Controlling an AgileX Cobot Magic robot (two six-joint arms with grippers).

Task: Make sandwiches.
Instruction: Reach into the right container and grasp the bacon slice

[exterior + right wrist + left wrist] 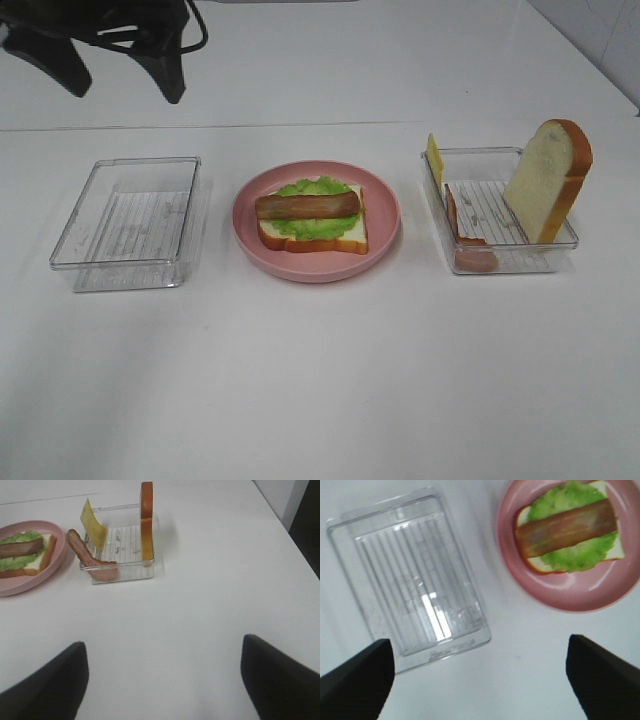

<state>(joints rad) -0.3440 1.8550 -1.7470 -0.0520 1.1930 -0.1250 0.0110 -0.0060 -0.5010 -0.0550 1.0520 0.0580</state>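
Observation:
A partly built sandwich lies on the round pink plate: a bread slice with frilly green lettuce and a brown meat strip on top. It also shows in the left wrist view. A second bread slice stands upright in the right clear tray, with a yellow cheese square and another meat strip. My left gripper is open above the table between the left tray and the plate. My right gripper is open, well short of the right tray.
A clear plastic tray with nothing in it sits left of the plate, also in the left wrist view. The left arm's dark fingers hang at the back left. The table's right edge is near the right tray.

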